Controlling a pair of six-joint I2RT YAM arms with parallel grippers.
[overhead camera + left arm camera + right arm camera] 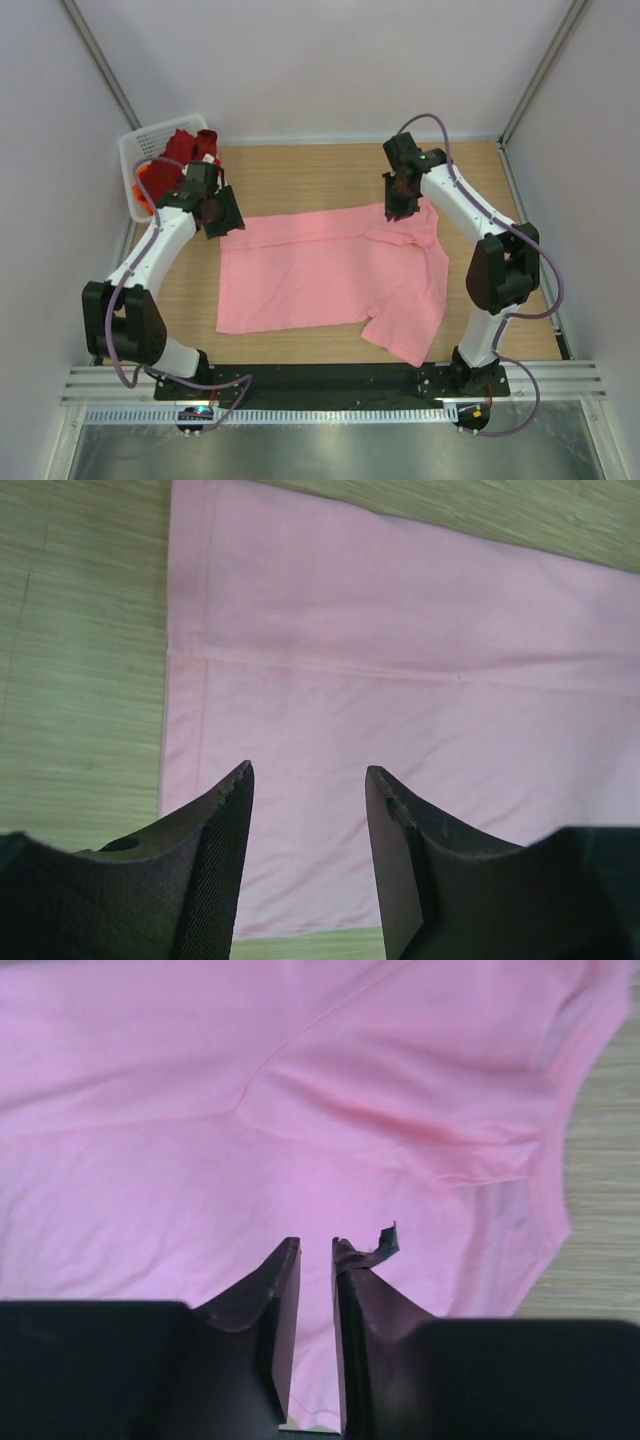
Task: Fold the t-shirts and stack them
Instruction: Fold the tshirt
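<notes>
At the far left corner of the tabletop [300,170] a white mesh basket [135,150] holds the dark red t-shirt [185,145] and the orange t-shirt [145,192], both bunched up. Just beside it the left claw [308,775] hangs over the hem corner of the light pink t-shirt [320,275], its fingers spread with nothing between them. The pink shirt lies flat across the middle of the tabletop, one sleeve trailing towards the near edge. It looks thin, light and limp, so it will likely sag and crease from any single hold. The hemmed edges and corners seem the best places to pinch, lifting both ends together. On the right, the right claw [315,1245] hovers over the far sleeve seam, fingers only narrowly parted, pinching nothing visible
</notes>
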